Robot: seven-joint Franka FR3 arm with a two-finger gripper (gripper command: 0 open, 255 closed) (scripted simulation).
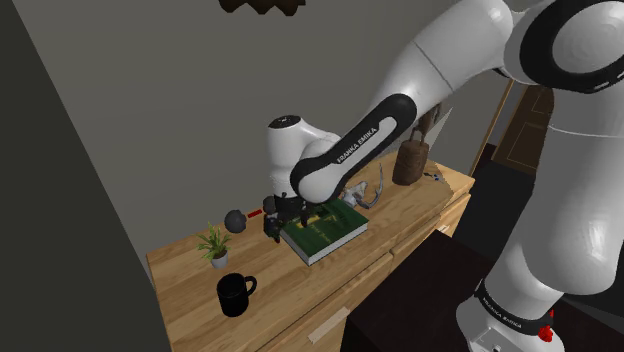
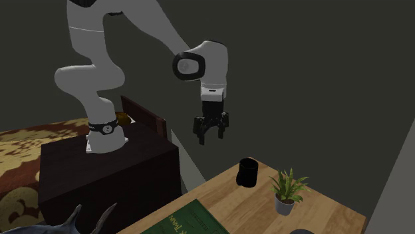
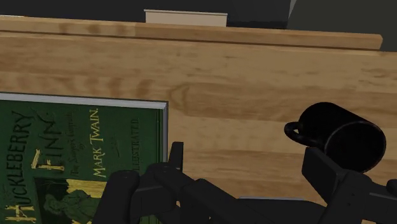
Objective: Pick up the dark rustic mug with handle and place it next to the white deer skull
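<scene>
The dark mug (image 1: 236, 295) with its handle stands upright near the front corner of the wooden top (image 1: 420, 215); it also appears as the mug (image 2: 248, 173) and the mug (image 3: 337, 133). My gripper (image 1: 272, 225) hangs above the top, open and holding nothing. The gripper (image 2: 211, 129) is up and to the second exterior view's left of the mug. Seen from the wrist, the gripper (image 3: 248, 175) has the mug just outside one finger (image 3: 324, 168). The pale deer skull (image 1: 365, 190) lies beyond the green book (image 1: 323, 230), under the arm.
A small potted plant (image 1: 214, 245) stands behind the mug. A black ball (image 1: 234, 218) on a red stick sits near the wall. A brown object (image 1: 410, 160) stands at the far end. The book (image 3: 83, 153) lies flat beside the gripper.
</scene>
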